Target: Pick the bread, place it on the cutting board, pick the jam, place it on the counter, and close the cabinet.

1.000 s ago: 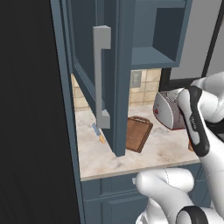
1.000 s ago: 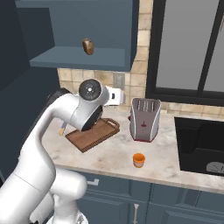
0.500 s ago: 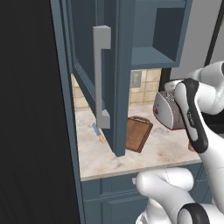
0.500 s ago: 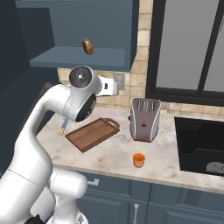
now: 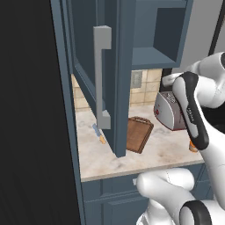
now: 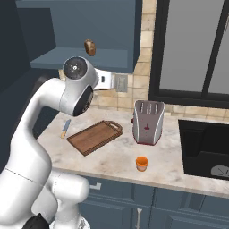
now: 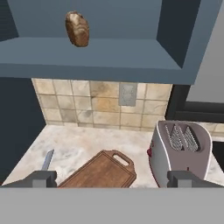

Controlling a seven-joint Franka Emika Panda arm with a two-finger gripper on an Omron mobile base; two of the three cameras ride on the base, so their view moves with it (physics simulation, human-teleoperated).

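Note:
The bread [image 7: 77, 28] is a tan-brown lump standing on the shelf of the open cabinet [image 7: 100, 61], also seen as the bread [image 6: 90, 47] above my arm. My gripper [image 7: 111, 179] is open and empty. It faces the backsplash below the shelf, well short of the bread. The dark wooden cutting board [image 6: 95, 136] lies bare on the counter [image 6: 116, 156], under the hand. The orange jam [image 6: 142, 163] stands near the counter's front edge, right of the board. The cabinet door [image 5: 110, 74] stands open, with its grey bar handle [image 5: 102, 77].
A silver toaster [image 6: 147, 121] stands right of the board. A knife [image 6: 65, 128] lies at the counter's left end. A dark sink [image 6: 205, 150] is at far right, under a window. The open door juts out over the counter's left part.
My arm has lifted: its upper joint has risen and moved a little left, toward the cabinet shelf. The bread, board and jam have stayed put, and the gripper has stayed open.

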